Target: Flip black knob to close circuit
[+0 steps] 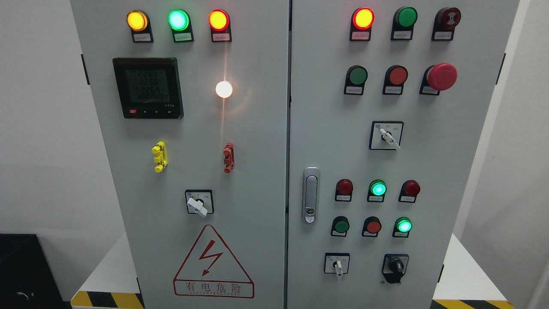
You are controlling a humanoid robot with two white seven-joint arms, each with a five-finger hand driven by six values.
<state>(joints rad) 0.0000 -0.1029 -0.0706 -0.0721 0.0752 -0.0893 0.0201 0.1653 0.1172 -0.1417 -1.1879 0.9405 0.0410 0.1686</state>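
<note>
I see the black knob [395,267] at the lower right of the grey cabinet's [257,180] right door, its stubby handle standing roughly upright, just right of a white selector switch [337,264]. No hand is in my view, so I cannot tell either one's state.

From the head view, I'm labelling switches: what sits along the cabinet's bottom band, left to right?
Red triangular warning sign → white-handled selector switch → black rotary knob.
</note>
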